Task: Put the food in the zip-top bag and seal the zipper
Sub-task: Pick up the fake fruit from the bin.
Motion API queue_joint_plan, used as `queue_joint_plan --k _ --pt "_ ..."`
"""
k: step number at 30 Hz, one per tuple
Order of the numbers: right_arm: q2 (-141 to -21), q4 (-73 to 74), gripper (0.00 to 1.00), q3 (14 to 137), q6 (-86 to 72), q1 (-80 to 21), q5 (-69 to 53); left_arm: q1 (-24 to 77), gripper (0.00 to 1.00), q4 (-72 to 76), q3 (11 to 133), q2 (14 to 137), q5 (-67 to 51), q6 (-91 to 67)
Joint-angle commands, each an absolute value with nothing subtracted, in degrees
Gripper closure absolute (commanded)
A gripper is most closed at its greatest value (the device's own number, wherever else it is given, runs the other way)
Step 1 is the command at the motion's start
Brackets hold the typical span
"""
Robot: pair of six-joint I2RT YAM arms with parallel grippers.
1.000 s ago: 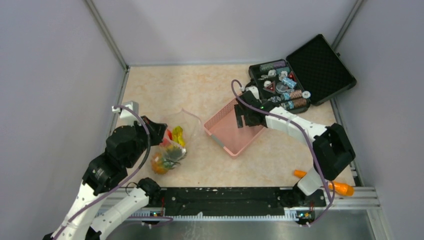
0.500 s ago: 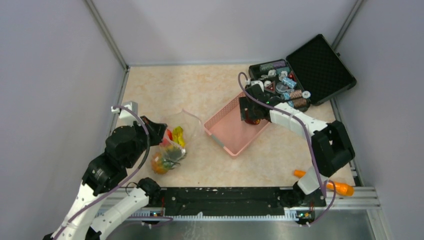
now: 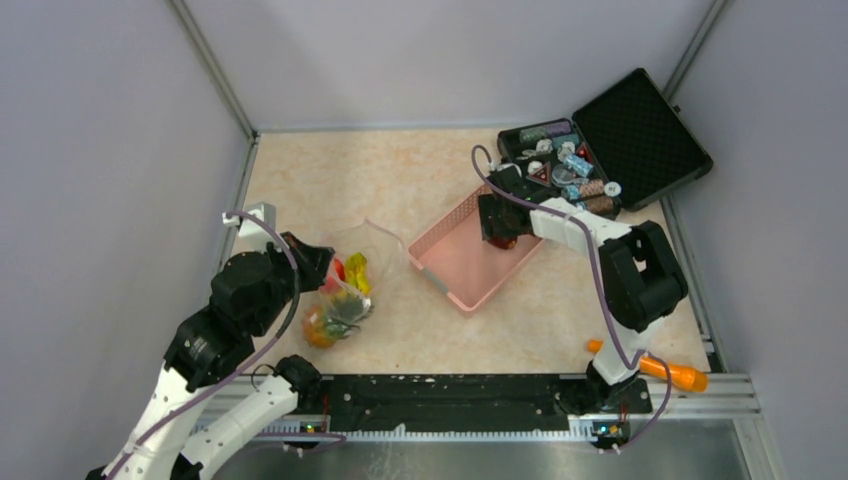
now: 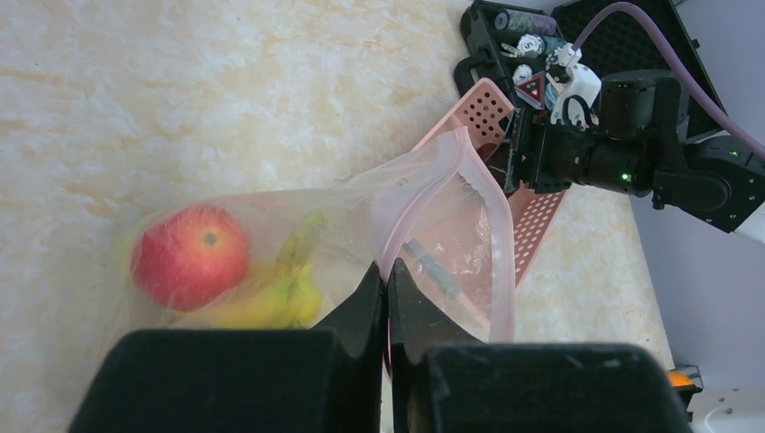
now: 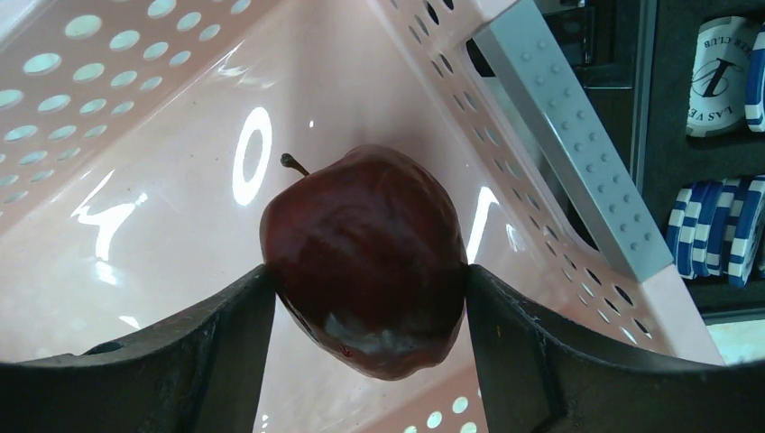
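Maroon fruit (image 5: 361, 244) inside pink basket (image 5: 108, 81); right arm (image 3: 565, 222) stretched forward, jaws clamped on it. Left arm (image 3: 245, 295) held high, jaws pinched together on zip-top bag (image 4: 271, 212) rim beside zipper (image 4: 494, 225); contents blurred behind crinkled plastic.

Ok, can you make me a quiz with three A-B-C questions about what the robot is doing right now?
1. The left claw is: A wide open; B pinched shut on the zip-top bag's edge; C holding a spoon.
2. The dark maroon apple is: A inside the zip-top bag; B in the pink basket; C in the left claw.
3. The round fruit inside the bag is: A red; B blue; C green.
Answers: 1 B, its fingers meet on the pink zipper. 2 B, holed pink walls surround it, and the right claw grips its sides. 3 A, red shows through the clear plastic.
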State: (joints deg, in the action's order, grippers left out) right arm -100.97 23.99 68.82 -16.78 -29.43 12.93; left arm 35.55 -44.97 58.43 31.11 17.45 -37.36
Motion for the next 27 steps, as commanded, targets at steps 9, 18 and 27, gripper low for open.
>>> queue_joint_plan --k 9,18,27 --pt "-102.3 21.7 0.18 69.3 -15.6 -28.8 7.3 35.4 1.0 -41.7 57.9 31.9 17.0 -37.2" --pt "-104.4 22.2 0.15 73.3 -14.1 -28.8 10.1 35.3 1.0 -41.4 57.7 32.2 16.9 -37.4" --pt "-104.8 22.4 0.34 73.9 -13.4 -28.8 7.6 35.3 1.0 -41.6 57.4 31.2 17.4 -37.7"
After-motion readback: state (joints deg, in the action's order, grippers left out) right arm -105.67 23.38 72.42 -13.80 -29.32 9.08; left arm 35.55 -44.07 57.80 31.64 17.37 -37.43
